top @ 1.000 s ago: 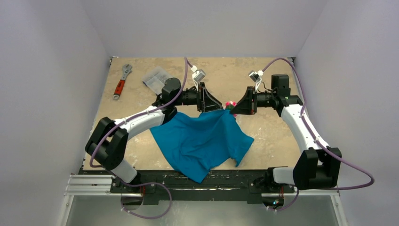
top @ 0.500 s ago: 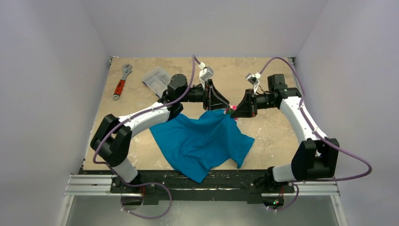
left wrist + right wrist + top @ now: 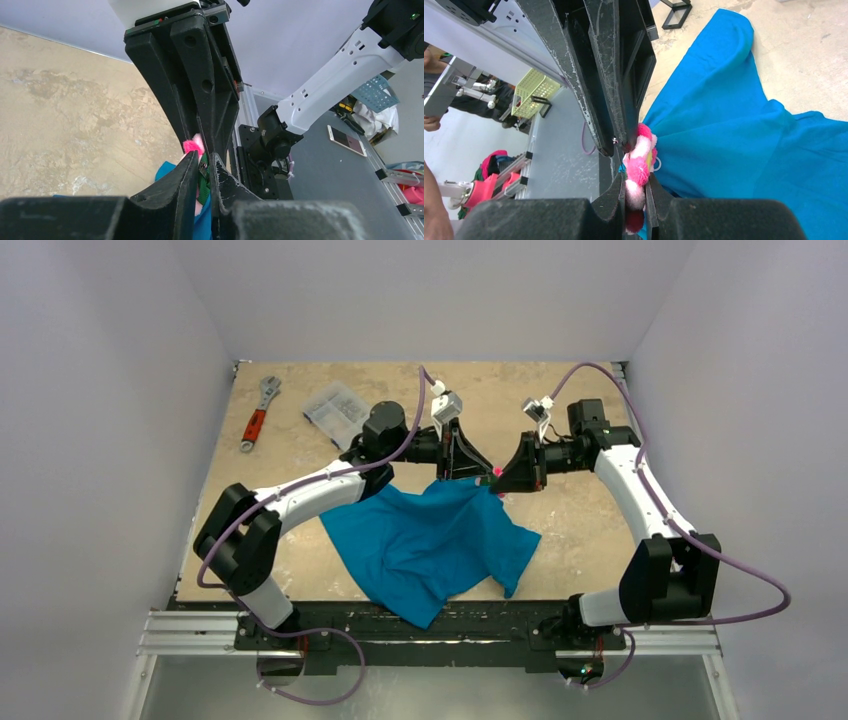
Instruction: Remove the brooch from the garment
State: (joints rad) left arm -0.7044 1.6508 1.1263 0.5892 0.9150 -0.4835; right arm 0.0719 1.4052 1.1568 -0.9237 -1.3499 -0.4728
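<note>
Overhead, both arms reach in from the lower corners and bend toward the middle of the frame, wrists level, so that the left gripper (image 3: 484, 476) and the right gripper (image 3: 499, 480) meet tip to tip. Between the tips sits the brooch (image 3: 495, 472), a pink speck at the raised peak of the garment (image 3: 430, 545). The teal cloth falls away toward the lower centre and lies on the table (image 3: 560, 390). From the right wrist, the right gripper's two fingers are pressed onto the pink petals, and the left gripper's black fingers come in from above them. From the left wrist, the left jaws stand almost together, nipping a fold of teal cloth and a green scrap just under the pink. At upper left lies a clear plastic box (image 3: 338, 405), its contents too small to make out, and left of it a wrench (image 3: 257, 415).
</note>
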